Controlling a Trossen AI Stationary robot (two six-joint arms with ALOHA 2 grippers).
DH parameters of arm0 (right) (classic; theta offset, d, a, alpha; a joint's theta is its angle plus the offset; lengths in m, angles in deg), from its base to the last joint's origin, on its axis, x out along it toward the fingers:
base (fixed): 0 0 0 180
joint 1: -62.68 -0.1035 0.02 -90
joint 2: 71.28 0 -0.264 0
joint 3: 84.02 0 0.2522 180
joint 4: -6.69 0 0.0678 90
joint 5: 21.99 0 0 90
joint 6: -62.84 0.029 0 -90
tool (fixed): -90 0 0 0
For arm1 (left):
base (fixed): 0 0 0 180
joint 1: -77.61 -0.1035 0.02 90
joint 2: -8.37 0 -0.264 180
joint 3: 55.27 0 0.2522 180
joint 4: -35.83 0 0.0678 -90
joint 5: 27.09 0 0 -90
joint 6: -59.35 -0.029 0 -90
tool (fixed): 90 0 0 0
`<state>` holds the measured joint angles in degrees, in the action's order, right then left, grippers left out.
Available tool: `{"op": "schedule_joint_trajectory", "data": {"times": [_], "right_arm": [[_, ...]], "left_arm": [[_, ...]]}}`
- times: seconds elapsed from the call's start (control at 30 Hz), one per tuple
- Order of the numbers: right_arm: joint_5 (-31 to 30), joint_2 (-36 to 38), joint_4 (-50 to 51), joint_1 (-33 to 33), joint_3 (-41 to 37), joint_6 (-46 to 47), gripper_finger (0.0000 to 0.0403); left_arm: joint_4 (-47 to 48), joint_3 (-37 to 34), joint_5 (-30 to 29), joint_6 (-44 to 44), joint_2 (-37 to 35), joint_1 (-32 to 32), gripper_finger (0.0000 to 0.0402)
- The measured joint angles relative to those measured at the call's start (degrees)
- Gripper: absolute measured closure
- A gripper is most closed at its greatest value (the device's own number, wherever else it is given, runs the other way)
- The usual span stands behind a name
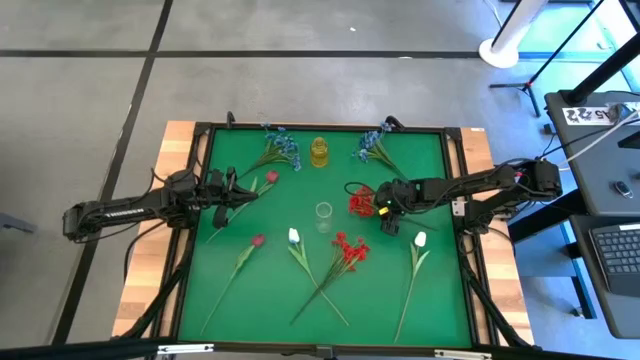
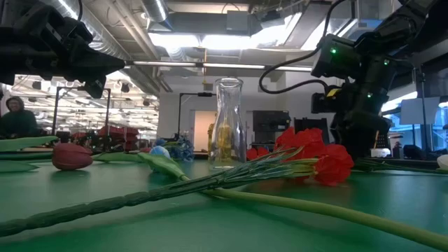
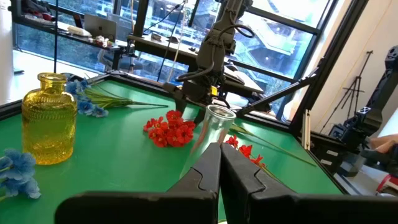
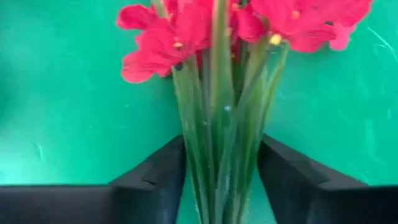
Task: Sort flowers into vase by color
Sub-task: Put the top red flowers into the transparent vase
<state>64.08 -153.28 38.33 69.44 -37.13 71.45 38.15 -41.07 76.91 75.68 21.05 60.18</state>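
My right gripper [image 1: 385, 212] is closing on the stems of a red clustered flower [image 1: 360, 200], just right of the clear glass vase [image 1: 323, 215]. My left gripper [image 1: 246, 188] is shut and empty, raised over the mat's left part, near a red rosebud [image 1: 270, 177] that lies on the mat. A yellow vase [image 1: 319, 152] stands at the far middle. Blue sprigs [image 1: 281, 148] [image 1: 375, 146] lie on either side of it. A second rosebud [image 1: 257, 240], two white tulips [image 1: 293, 236] [image 1: 420, 239] and another red cluster [image 1: 350, 248] lie nearer. My right gripper is closing on the bundle of green stems [image 4: 217, 168] just below the red blooms [image 4: 186, 31], between its two fingers [image 4: 158, 177]. The fingers come from above, pointing down at the mat, and lie across the stems. The flower is not yet lifted off the mat.
The green mat [image 1: 220, 290] has a raised dark frame around it. The clear vase [image 2: 227, 122] stands close to the flower at my right gripper. The near red cluster's long stems [image 2: 210, 183] lie across the front. A person sits far behind the table [image 2: 12, 112].
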Motion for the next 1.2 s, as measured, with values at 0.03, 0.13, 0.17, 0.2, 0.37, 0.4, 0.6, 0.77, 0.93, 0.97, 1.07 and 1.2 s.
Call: {"op": "schedule_joint_trajectory", "data": {"times": [0.03,0.13,0.17,0.2,0.37,0.4,0.6,0.77,0.93,0.97,1.07,1.2], "right_arm": [[0.25,0.00,-0.10,0.00,0.00,0.02,0.0251],[0.50,-0.02,-0.81,0.00,0.00,0.03,0.0301],[0.56,-0.04,-1.31,0.01,0.00,0.05,0.0318],[0.72,-0.08,-1.43,0.02,0.27,0.13,0.0334],[0.98,-0.31,-1.48,0.04,4.80,0.69,0.0392],[0.72,-0.31,-1.42,0.04,6.19,0.73,0.0390],[-5.27,-0.24,7.76,0.02,17.52,-0.32,0.0368],[-12.99,0.31,18.31,0.02,29.28,-1.46,0.0392],[-14.96,3.58,15.79,0.02,36.22,-3.11,0.0387],[-14.09,4.77,12.63,0.02,36.34,-3.48,0.0383],[-9.38,8.28,1.09,0.02,35.04,-4.80,0.0383],[0.22,11.92,-17.69,0.02,28.94,-9.01,0.0395]], "left_arm": [[0.02,-0.01,0.00,0.00,-0.01,-0.02,0.0401],[0.00,-0.01,0.00,0.00,0.00,0.00,0.0401],[0.00,0.01,0.00,0.00,-0.02,-0.02,0.0401],[0.00,0.00,0.00,0.00,-0.01,0.00,0.0401],[0.00,-0.01,0.00,0.00,0.00,-0.02,0.0401],[0.02,-0.01,0.00,0.00,0.00,0.00,0.0401],[0.00,-0.01,0.01,0.00,0.00,0.00,0.0401],[0.00,0.01,0.00,0.00,-0.02,0.00,0.0401],[0.00,-0.01,0.00,0.00,-0.01,0.00,0.0401],[-0.04,-0.01,0.00,0.00,-0.02,-0.02,0.0401],[-0.08,-0.01,0.00,0.00,0.00,-0.02,0.0401],[-0.04,-0.01,0.00,0.00,0.02,0.00,0.0401]]}}
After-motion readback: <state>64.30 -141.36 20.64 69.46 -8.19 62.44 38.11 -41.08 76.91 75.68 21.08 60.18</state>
